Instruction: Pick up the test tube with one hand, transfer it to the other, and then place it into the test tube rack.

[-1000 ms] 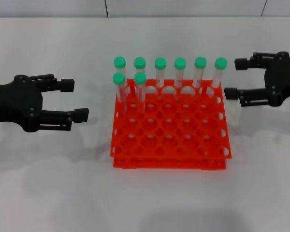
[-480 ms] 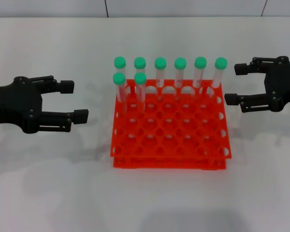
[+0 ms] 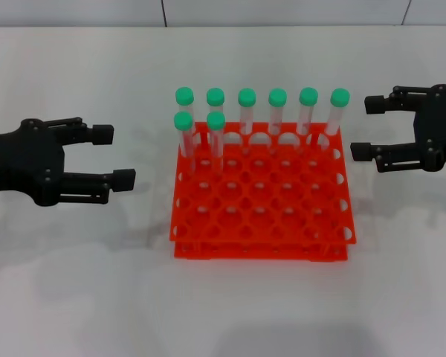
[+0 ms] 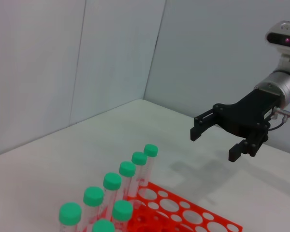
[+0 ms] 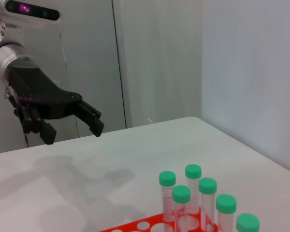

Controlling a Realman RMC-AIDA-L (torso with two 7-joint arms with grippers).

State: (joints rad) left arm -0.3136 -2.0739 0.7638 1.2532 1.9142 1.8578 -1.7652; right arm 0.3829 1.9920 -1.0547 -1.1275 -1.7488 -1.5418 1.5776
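Observation:
The orange-red test tube rack [image 3: 260, 249] stands mid-table. Several green-capped test tubes stand upright in its two back rows; the rightmost back one [image 3: 337, 113] is nearest my right gripper. No tube lies loose or is held. My left gripper [image 3: 113, 155] hovers left of the rack, open and empty. My right gripper [image 3: 366, 128] hovers right of the rack's back corner, open and empty, apart from the tubes. The left wrist view shows the right gripper [image 4: 215, 143] beyond the rack [image 4: 221, 218]. The right wrist view shows the left gripper [image 5: 72, 133] beyond the tubes [image 5: 193, 181].
The white table [image 3: 74, 282] runs wide on all sides of the rack. Grey walls [image 4: 111, 53] close off the table's far edges. Most of the rack's front holes [image 3: 259, 216] hold nothing.
My right gripper has drifted a little to the right, away from the rack's rightmost back tube, still open. The left gripper and the tubes have not moved.

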